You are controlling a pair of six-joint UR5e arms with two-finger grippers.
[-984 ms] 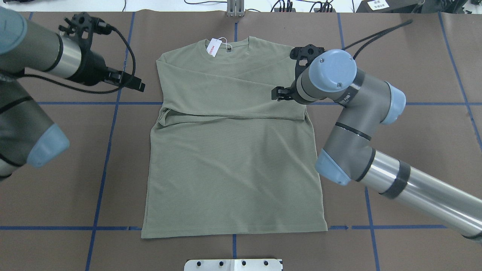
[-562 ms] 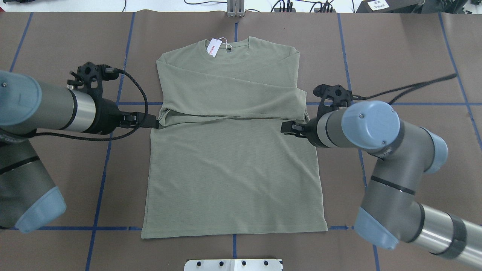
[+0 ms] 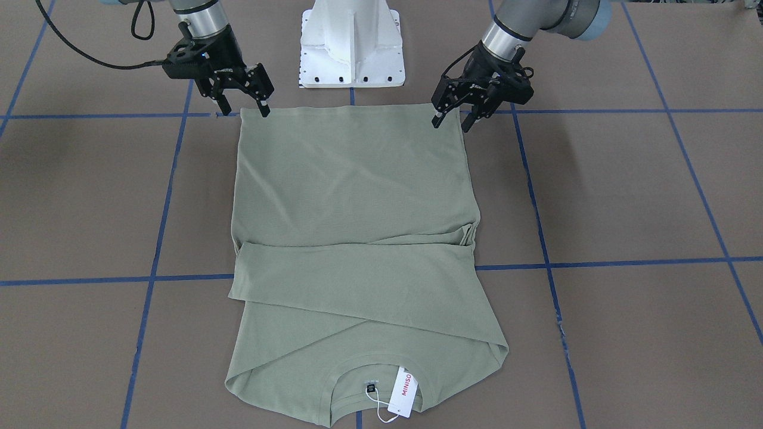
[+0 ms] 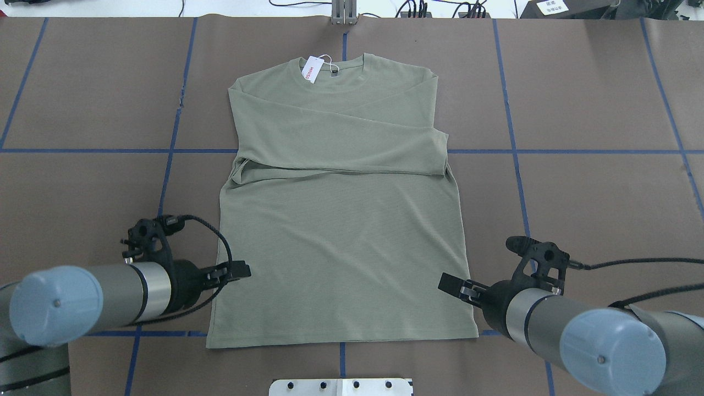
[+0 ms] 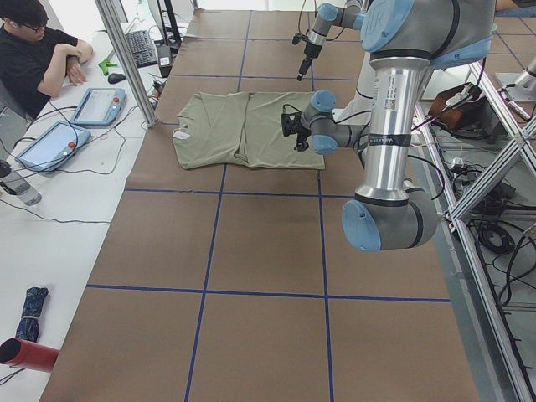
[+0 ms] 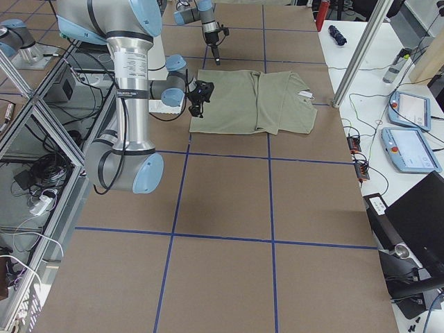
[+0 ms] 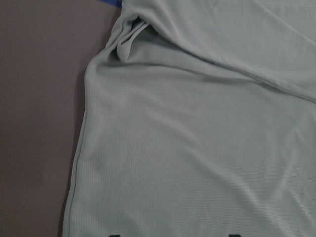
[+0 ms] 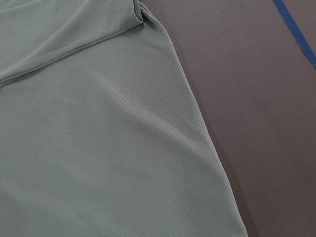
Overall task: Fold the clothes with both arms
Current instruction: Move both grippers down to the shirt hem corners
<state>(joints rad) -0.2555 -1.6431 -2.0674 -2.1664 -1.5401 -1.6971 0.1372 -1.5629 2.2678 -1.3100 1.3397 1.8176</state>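
The sage-green long-sleeved shirt (image 4: 341,220) lies flat on the brown table, front up, with both sleeves folded across the chest. Its collar points away from me, with the white MINISO hang tag (image 4: 312,70) on it. It also shows in the front-facing view (image 3: 351,208). My left gripper (image 4: 242,270) is open and empty, above the shirt's left side, short of the hem corner; in the front-facing view (image 3: 451,121) its fingers straddle that corner. My right gripper (image 4: 448,283) is open and empty above the right side, short of the hem corner (image 3: 244,109). Both wrist views show only shirt fabric (image 7: 197,148) (image 8: 98,148) and table.
The white pedestal base (image 3: 351,42) stands just behind the hem, and its metal plate (image 4: 341,386) shows at the near table edge. Blue tape lines cross the brown table cover (image 4: 605,220). An operator (image 5: 42,50) sits at a side bench with tablets (image 6: 409,111).
Both arms have swept from beside the shirt's shoulders and sleeves back toward me, along its sides, toward the hem corners. The shirt has not moved.
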